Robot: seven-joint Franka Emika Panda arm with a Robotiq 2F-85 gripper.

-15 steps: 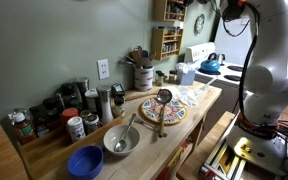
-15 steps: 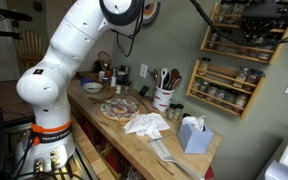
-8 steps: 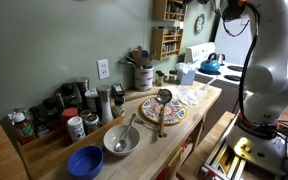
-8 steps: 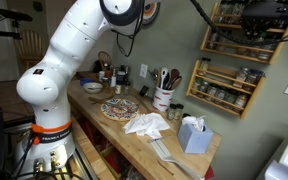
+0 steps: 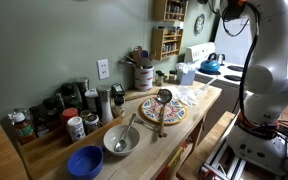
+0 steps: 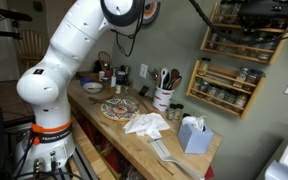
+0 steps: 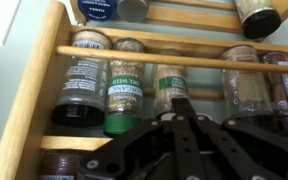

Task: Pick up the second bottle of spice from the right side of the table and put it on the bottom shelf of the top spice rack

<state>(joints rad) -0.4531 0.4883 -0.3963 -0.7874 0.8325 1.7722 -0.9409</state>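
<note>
Spice bottle (image 7: 169, 84): taken to be the green-labelled jar dead ahead of the gripper (image 7: 180, 106), among other jars in the top spice rack (image 7: 29, 90); no telling whether clamped, or already resting on the bottom shelf (image 6: 239, 53), exact finger spread unreadable. Judged the placing step, near its end: next, seat it, let go if holding, then back straight out without knocking the green-capped jar (image 7: 124, 95) alongside. Jars close up only in the wrist view; only in an exterior view, the arm (image 6: 84, 40) reaching high above the table (image 6: 124, 130).
</note>
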